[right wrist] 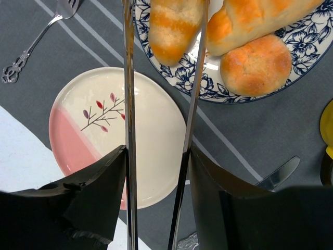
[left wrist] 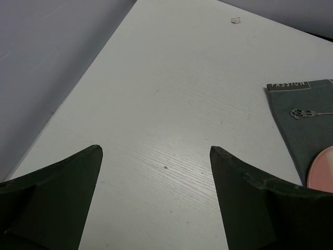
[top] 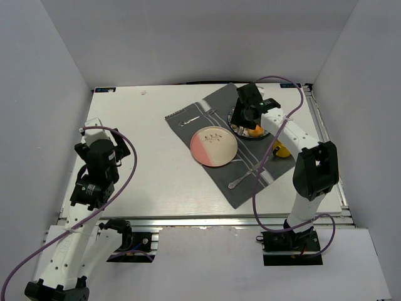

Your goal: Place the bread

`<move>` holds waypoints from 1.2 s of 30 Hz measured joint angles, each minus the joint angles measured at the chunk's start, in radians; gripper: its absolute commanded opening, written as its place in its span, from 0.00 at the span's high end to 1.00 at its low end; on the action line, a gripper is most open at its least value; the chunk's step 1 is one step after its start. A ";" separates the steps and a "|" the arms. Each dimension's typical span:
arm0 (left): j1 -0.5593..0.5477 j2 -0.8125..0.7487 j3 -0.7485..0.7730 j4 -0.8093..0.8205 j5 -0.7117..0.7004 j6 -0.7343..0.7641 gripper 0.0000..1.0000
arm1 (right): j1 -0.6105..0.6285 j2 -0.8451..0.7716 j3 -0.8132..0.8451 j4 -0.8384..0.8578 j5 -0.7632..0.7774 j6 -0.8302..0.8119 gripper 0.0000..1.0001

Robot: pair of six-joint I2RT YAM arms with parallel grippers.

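the right gripper (right wrist: 157,156) is clamping a pair of tongs (right wrist: 128,104), their blades straddling the bread (right wrist: 169,26) lying on the blue plate (right wrist: 208,91), probably to pinch it for the pink plate (right wrist: 83,146) just beside. the left gripper (left wrist: 156,151) is hanging with fingers apart, well away from the blue plate.

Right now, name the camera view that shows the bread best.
Right wrist view: the bread sits close and sharp between the tongs, over the rim of the blue-patterned plate. The top external view gives only small orange patches, mostly hidden under the right arm. The left wrist view misses it entirely.
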 measured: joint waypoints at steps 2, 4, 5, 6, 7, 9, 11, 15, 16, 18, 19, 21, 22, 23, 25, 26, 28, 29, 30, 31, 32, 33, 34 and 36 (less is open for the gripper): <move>0.000 0.000 0.000 0.000 0.000 0.001 0.05 | 0.003 0.000 0.000 0.001 0.013 0.006 0.44; 0.000 0.000 0.000 0.000 0.000 0.004 0.05 | 0.003 0.001 0.000 0.001 0.024 0.009 0.44; 0.000 0.000 0.000 0.000 0.000 0.004 0.05 | 0.004 0.002 0.000 0.001 0.028 0.010 0.44; 0.000 0.000 0.000 0.000 0.000 0.006 0.05 | 0.004 0.003 0.000 0.001 0.034 0.010 0.44; 0.000 0.000 0.000 0.000 0.000 0.006 0.05 | 0.004 0.006 0.000 0.001 0.039 0.011 0.45; 0.000 0.000 0.000 0.000 0.000 0.007 0.05 | 0.005 0.016 0.000 0.001 0.043 0.012 0.45; 0.000 0.000 0.000 0.000 0.000 0.007 0.05 | 0.006 0.028 0.000 0.001 0.043 0.012 0.45; 0.000 0.000 0.000 0.000 0.000 0.007 0.05 | 0.010 0.053 0.000 0.002 0.041 0.011 0.47; 0.000 0.000 0.000 0.000 0.000 0.007 0.05 | 0.010 0.057 0.000 0.002 0.040 0.011 0.48; 0.000 0.000 -0.001 0.000 -0.001 0.007 0.05 | 0.011 0.063 0.000 0.003 0.035 0.009 0.52; 0.000 0.000 -0.002 0.000 -0.001 0.007 0.05 | 0.011 0.064 0.000 0.004 0.034 0.009 0.56; 0.000 0.000 -0.002 0.000 -0.001 0.007 0.05 | 0.011 0.065 0.000 0.005 0.029 0.007 0.63; 0.000 0.000 -0.003 0.000 -0.001 0.007 0.05 | 0.011 0.065 0.000 0.005 0.028 0.007 0.64; 0.000 0.000 -0.003 0.000 -0.001 0.007 0.05 | 0.011 0.065 0.000 0.006 0.026 0.007 0.65; 0.000 0.000 -0.004 0.000 -0.001 0.007 0.05 | 0.011 0.065 0.000 0.006 0.023 0.008 0.70; 0.000 0.000 -0.004 0.000 -0.001 0.007 0.05 | 0.011 0.065 0.000 0.006 0.023 0.008 0.71; 0.000 0.000 -0.005 0.000 -0.001 0.007 0.05 | 0.011 0.065 0.005 0.005 0.022 0.008 0.74; 0.000 0.000 -0.005 0.000 -0.001 0.007 0.05 | 0.011 0.065 0.006 0.005 0.022 0.008 0.75; 0.000 0.000 -0.005 0.000 -0.001 0.007 0.04 | 0.011 0.065 0.010 0.005 0.022 0.008 0.75; 0.000 0.000 -0.006 0.000 -0.001 0.007 0.05 | 0.011 0.065 0.011 0.005 0.022 0.008 0.75; 0.000 0.000 -0.006 0.000 -0.001 0.007 0.04 | 0.011 0.064 0.011 0.005 0.022 0.008 0.75; 0.000 0.000 -0.006 0.000 -0.001 0.007 0.05 | 0.011 0.064 0.013 0.004 0.022 0.008 0.75; 0.000 0.000 -0.007 0.000 -0.001 0.007 0.05 | 0.011 0.064 0.013 0.004 0.022 0.008 0.75; 0.000 0.000 -0.008 0.000 -0.001 0.007 0.04 | 0.011 0.060 0.013 0.003 0.022 0.007 0.75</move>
